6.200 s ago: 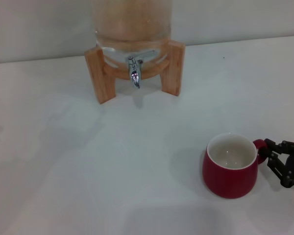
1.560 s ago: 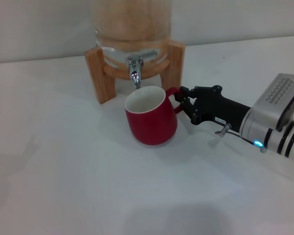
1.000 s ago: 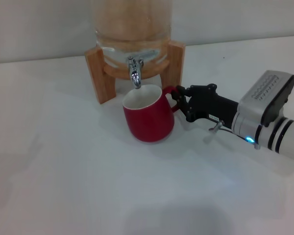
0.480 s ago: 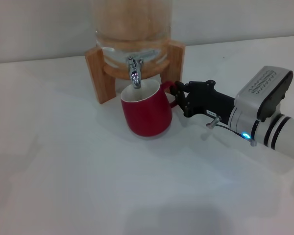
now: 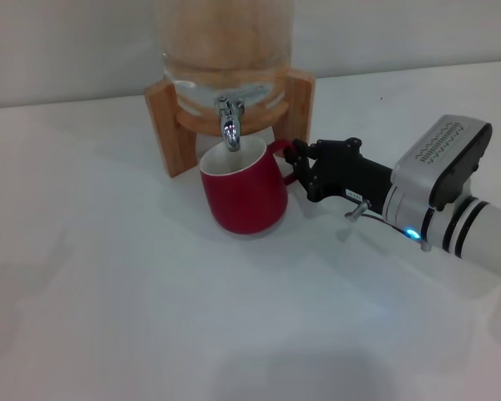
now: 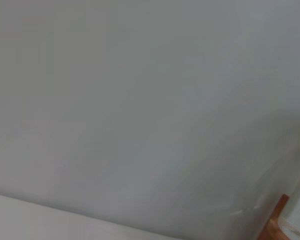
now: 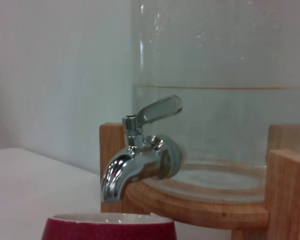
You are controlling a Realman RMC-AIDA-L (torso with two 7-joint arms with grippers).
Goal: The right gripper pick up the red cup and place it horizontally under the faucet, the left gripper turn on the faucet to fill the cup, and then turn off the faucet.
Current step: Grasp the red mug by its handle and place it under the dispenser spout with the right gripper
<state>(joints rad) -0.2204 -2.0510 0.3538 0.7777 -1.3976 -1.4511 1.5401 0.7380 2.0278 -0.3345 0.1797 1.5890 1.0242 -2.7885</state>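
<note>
The red cup is held tilted at the white table, its white inside directly below the chrome faucet. My right gripper is shut on the cup's red loop handle, its silver arm with the blue light reaching in from the right. In the right wrist view the faucet with its lever shows close, just above the red cup rim. The faucet juts from a clear glass jar on a wooden stand. My left gripper is out of view.
The white table stretches open to the left and front of the stand. A pale wall rises right behind the jar. The left wrist view shows mostly blank wall and a corner of the wooden stand.
My right gripper has carried the cup from the table's right front to the stand, and over the last second slid it left and back until it sits under the spout.
</note>
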